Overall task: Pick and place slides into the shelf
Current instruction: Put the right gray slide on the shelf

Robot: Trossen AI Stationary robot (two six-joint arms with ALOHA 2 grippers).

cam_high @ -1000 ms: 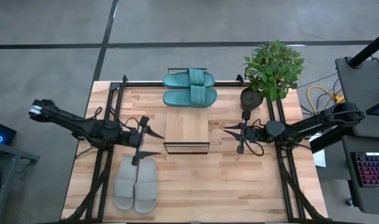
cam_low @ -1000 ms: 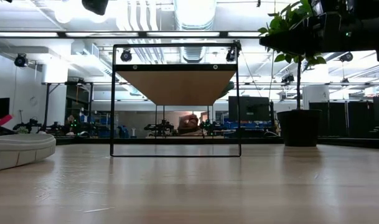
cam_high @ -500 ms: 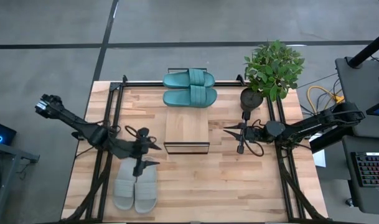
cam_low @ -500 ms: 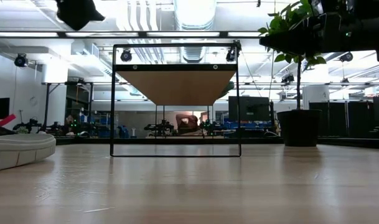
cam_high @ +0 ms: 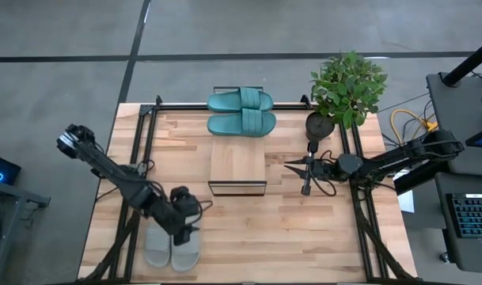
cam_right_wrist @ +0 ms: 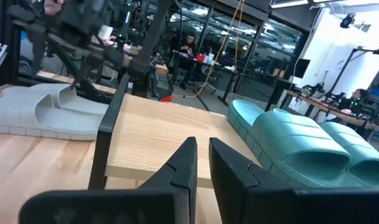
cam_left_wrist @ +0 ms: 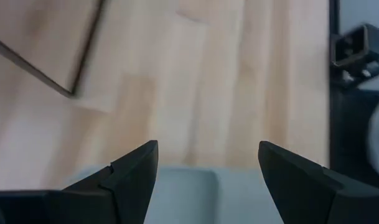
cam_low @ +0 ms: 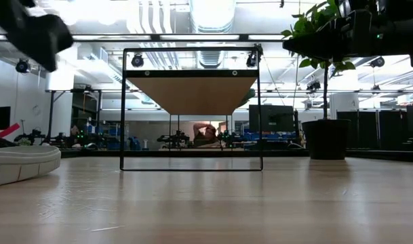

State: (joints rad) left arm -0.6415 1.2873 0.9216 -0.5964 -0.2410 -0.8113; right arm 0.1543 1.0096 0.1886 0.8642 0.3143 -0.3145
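Two light grey slides [cam_high: 171, 247] lie side by side, soles down, near the table's front left; the low view shows one [cam_low: 23, 163] at its left edge. My left gripper [cam_high: 185, 228] hangs open above their far ends, tilted downward; a grey slide [cam_left_wrist: 195, 196] shows below its fingers [cam_left_wrist: 208, 149], apart from them. Two teal slides [cam_high: 241, 112] lie at the table's far edge. The shelf [cam_high: 237, 162], a light wood plank on a black wire frame, stands mid-table. My right gripper [cam_high: 304, 168] waits shut and level to the shelf's right, holding nothing [cam_right_wrist: 201, 163].
A potted plant [cam_high: 345, 87] stands at the table's far right, its dark pot [cam_low: 326, 139] beside the right arm. Black frame rails [cam_high: 138, 158] run along both table sides. Bare wood lies between the shelf and the near edge [cam_high: 272, 237].
My left gripper has swung from beside the shelf toward the table's near edge and down over the grey slides, tipping from level to pointing steeply down and rolling as it went. Its fingers have stayed open. The slides have not moved.
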